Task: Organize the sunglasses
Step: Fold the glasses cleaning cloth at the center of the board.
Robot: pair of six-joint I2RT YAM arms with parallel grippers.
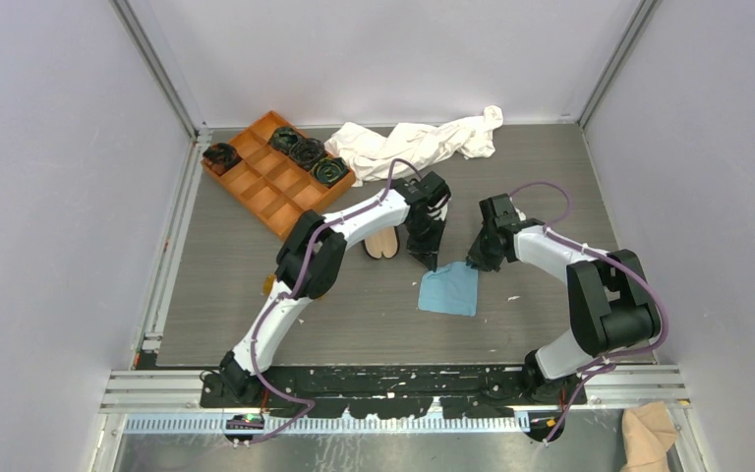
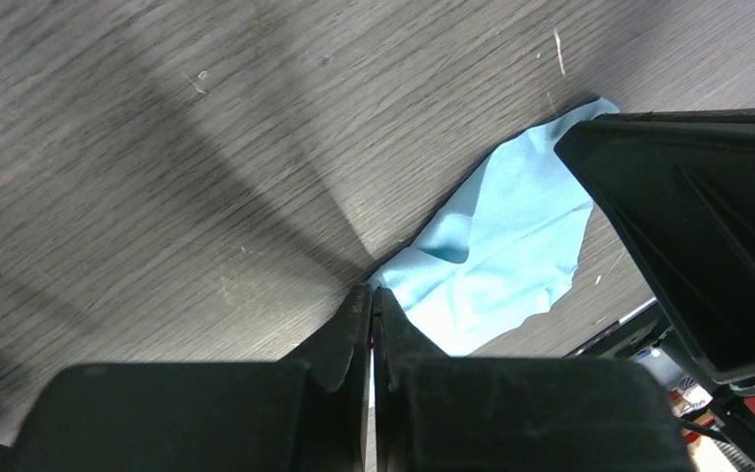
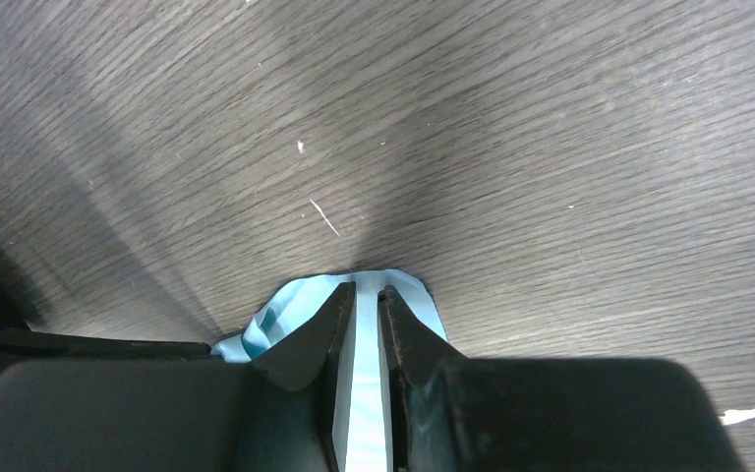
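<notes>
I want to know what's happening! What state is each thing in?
Light blue cloth, spread on the grey wood-grain table.
Left gripper, shut, tips at a cloth corner.
Right gripper, shut on another cloth corner.
White fabric, crumpled.
Oval glasses case with beige lining, open.
Orange compartment tray, black items in some compartments.

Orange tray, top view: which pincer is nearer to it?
Left. The left pincer is right of the orange tray, at the far-left corner of the blue cloth; the right pincer is farther right, at its far-right corner.
</notes>
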